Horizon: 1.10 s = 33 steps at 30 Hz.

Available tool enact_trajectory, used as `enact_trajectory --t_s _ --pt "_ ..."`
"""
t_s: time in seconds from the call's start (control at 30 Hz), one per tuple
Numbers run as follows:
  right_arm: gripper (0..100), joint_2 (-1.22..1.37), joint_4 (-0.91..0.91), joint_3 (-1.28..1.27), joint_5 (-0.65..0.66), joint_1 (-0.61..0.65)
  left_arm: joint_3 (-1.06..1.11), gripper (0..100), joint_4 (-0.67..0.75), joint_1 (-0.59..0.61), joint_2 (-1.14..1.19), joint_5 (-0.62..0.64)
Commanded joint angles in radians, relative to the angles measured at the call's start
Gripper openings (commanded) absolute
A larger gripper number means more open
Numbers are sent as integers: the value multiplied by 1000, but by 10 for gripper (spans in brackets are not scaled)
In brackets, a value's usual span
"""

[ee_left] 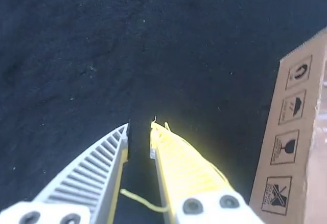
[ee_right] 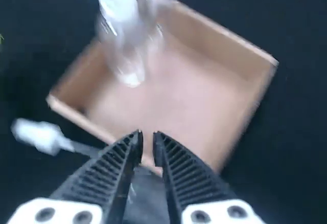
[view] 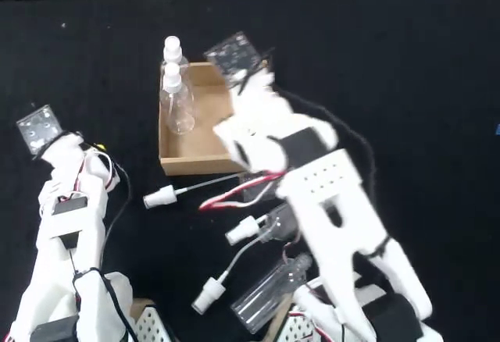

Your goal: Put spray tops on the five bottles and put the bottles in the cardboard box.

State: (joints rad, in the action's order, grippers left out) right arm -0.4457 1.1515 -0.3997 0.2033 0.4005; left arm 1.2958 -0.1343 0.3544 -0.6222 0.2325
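The cardboard box (view: 205, 151) sits on the black table, with two clear bottles (view: 176, 101) wearing spray tops upright against its left wall. My right arm (view: 312, 178) stretches over the box. Its gripper (ee_right: 146, 134) hangs above the box's near wall (ee_right: 76, 114), shut with only a slit between the fingers and nothing held; the bottles (ee_right: 127, 29) stand just beyond. My left gripper (ee_left: 139, 127) is shut and holds nothing, low over bare table beside the box's outer wall (ee_left: 291, 147). The left arm (view: 70, 194) stands at the table's left.
A loose spray top (view: 160, 197) with its tube lies in front of the box, also in the right wrist view as the spray top (ee_right: 38, 134). Nearer the arm bases lie two more loose spray tops (view: 209, 293) and two bare bottles (view: 269, 291).
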Motion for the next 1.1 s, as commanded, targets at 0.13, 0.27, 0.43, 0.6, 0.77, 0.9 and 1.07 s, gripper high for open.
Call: enact_trajectory --t_s 0.13,0.27,0.43,0.6,0.77,0.9,1.07 --pt "184 -41 532 154 476 -192 -42 66 12 -88 2 -104" --pt "183 -41 559 12 744 -232 -41 66 11 -87 2 -106" --pt "187 -44 565 -168 1022 -292 -62 66 -61 -87 0 -106" --pt "188 -48 582 -194 1247 -304 -90 66 -126 -87 2 -106" --pt "188 -41 565 -171 1329 -281 -87 66 -126 -84 2 -106" --pt "188 -39 486 -140 1312 -281 -87 66 -126 -82 2 -106" --pt "188 50 381 -128 1232 -290 -87 66 -124 -82 2 -106"
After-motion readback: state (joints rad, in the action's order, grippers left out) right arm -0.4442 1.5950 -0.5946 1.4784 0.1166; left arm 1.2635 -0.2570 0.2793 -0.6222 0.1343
